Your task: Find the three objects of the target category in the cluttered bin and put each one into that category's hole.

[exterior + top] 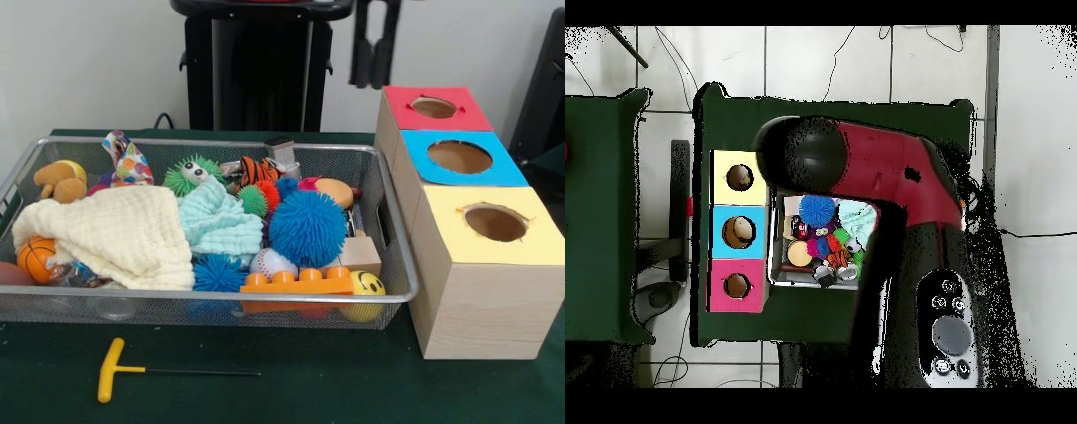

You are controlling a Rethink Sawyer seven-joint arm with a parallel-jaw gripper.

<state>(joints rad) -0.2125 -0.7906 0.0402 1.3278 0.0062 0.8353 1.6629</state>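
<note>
We're looking at a packed wire bin (388, 225) on the green table, and beside it the 3 boxes with holes: red (434, 107), blue (459, 156) and yellow (495, 223). The gripper (373, 44) hangs high at the top of the front view, behind the red box and well clear of the bin; its pincer is together. It carries nothing that we can see.

Which category is the target we can't say, so we size up the likely candidates. The big blue spiky ball (308, 228) sits near the middle of the bin, on top and unobstructed. We judge it light and squashy, with rubbery spines that give, so we'd close across its widest part from above. A smaller blue spiky ball (218, 273) lies near the front wall, partly under the cream cloth (110, 231). The baseball (273, 262) looks firmer and smoother and is wedged behind the orange block (298, 283), so it may slip. The yellow smiley ball (368, 286) is jammed in the front corner, awkward to reach against the mesh.
</note>
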